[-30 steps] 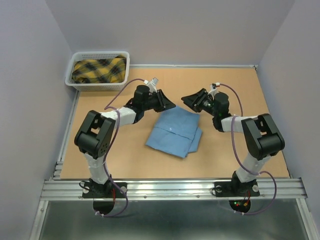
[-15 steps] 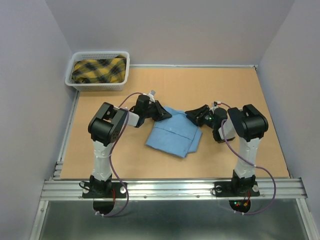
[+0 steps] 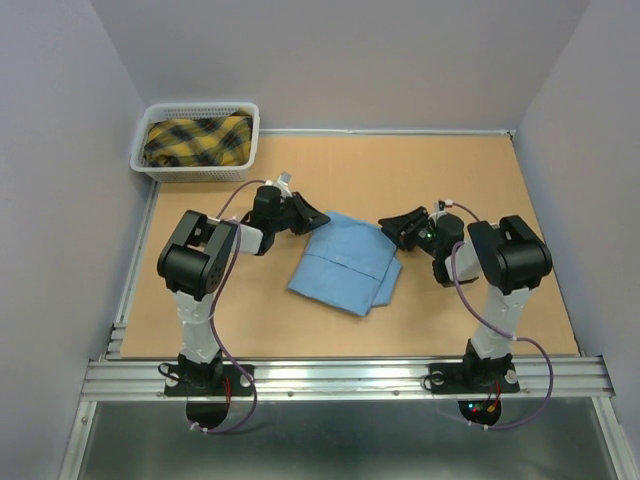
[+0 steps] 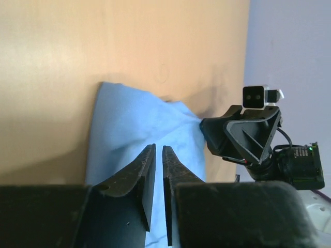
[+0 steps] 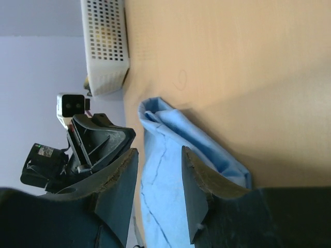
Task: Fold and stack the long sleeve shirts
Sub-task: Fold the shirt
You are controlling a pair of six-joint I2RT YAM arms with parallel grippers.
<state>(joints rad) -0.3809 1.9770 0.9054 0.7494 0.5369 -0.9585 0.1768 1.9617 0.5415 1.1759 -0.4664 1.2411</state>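
Observation:
One long sleeve shirt [image 3: 345, 265], light blue and folded into a rectangle, lies flat mid-table. It shows in the left wrist view [image 4: 124, 119] and the right wrist view [image 5: 165, 191] too. My left gripper [image 3: 322, 218] hangs low at its far left corner. Its jaws [image 4: 159, 147] stand only a thin slit apart, with cloth seen beyond them and none visibly clamped. My right gripper [image 3: 390, 224] sits at the far right corner. Its jaws [image 5: 159, 150] are open, with the shirt lying beneath the gap. The two grippers face each other across the shirt's far edge.
A white perforated basket [image 3: 200, 107] at the far left corner holds a yellow and black plaid cloth [image 3: 198, 140]; its side also shows in the right wrist view [image 5: 106, 41]. Walls close the table on three sides. A metal rail [image 3: 340, 375] runs along the near edge.
Both grippers dropped and drew nearer to the shirt's far corners. The left jaws narrowed to a slit and the right jaws closed slightly. The shirt shifted a little.

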